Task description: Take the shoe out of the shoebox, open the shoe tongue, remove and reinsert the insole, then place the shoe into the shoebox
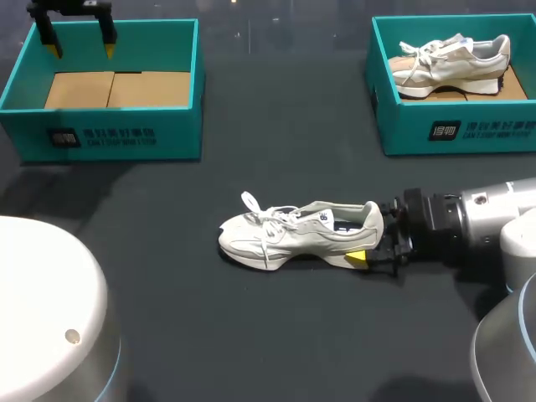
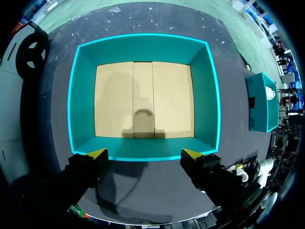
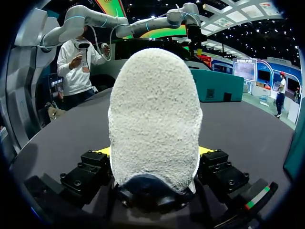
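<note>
Pinching shoe [image 1: 293,234] heel (right jaws)

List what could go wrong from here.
1. The right gripper clamps the shoe only at its heel; the long toe end may sag or twist when lifted.
2. The loose laces could catch on a box wall going in.
3. The left gripper hangs open over the empty box, far from the shoe, so nothing steadies the toe.
</note>
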Robot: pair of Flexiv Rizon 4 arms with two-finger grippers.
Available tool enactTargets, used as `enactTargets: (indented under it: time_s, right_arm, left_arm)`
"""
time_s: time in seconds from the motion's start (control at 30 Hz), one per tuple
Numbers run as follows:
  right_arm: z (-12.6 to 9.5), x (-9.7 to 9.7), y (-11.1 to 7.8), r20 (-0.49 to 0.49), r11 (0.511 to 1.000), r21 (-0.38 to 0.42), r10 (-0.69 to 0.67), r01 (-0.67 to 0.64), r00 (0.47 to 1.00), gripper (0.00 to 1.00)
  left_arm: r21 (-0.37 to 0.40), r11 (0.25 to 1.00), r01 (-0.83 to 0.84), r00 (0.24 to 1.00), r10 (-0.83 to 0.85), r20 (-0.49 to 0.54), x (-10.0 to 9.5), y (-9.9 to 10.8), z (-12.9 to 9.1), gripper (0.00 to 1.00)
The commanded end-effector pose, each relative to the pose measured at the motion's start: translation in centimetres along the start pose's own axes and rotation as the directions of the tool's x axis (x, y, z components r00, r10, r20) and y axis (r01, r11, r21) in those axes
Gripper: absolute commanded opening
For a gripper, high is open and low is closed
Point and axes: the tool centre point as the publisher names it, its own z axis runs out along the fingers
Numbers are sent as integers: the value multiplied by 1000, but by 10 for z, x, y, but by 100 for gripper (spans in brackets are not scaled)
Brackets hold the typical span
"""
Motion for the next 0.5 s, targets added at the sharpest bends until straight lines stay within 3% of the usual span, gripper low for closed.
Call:
enactTargets:
  time_s: [0.03,0.1,0.17,0.33,0.5]
  right_arm:
    - [1,0,0,0,1000,2,0,0,1000,0]
    - [1,0,0,0,1000,2,0,0,1000,0]
    - [1,0,0,0,1000,2,0,0,1000,0]
    - [1,0,0,0,1000,2,0,0,1000,0]
    - [1,0,0,0,1000,2,0,0,1000,0]
  left_arm:
    - [0,1000,0,1000,0,0,0,0,0,100]
    - [0,1000,0,1000,0,0,0,0,0,100]
    - [37,999,7,1000,-8,19,18,16,0,100]
    - [29,999,26,999,-26,22,60,46,-3,100]
    - [74,996,40,998,-43,47,108,79,-6,100]
